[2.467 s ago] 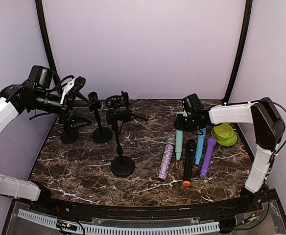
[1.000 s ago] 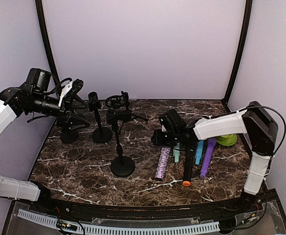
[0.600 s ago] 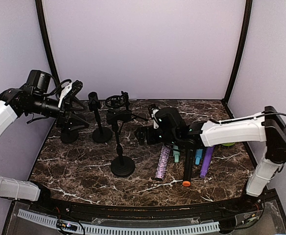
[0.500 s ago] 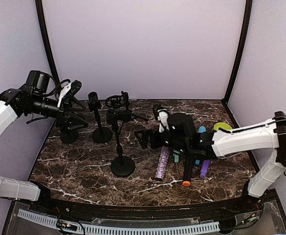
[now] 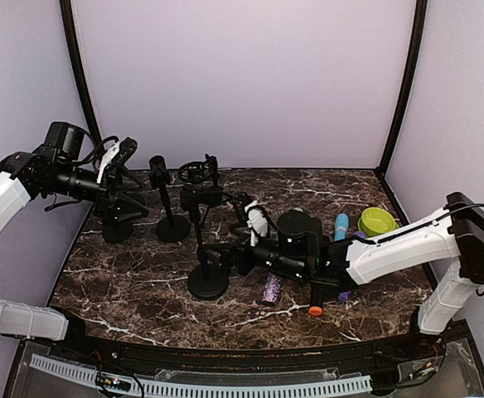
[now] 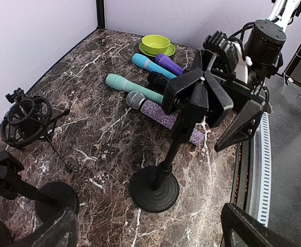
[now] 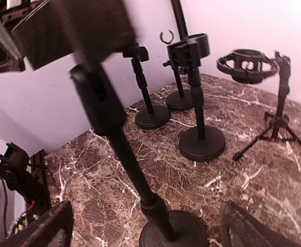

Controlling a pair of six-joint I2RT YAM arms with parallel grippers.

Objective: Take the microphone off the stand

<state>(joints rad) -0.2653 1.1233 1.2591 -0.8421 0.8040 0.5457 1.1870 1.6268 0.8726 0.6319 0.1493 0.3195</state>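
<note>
five microphones (image 6: 124,84), one green bowl (image 6: 156,42)

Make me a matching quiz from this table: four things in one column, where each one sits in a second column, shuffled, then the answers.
Things
1. lime green bowl
2. glittery lilac microphone
3. black shock mount on a tripod
4. black round-base stand nearest the arms

Places
A. lying flat beside the teal microphone
B. upright in the middle of the marble table
C. at the right edge, past the row of microphones
D. standing at the back, near the wall

Pairs: 1-C, 2-A, 3-D, 4-B
</note>
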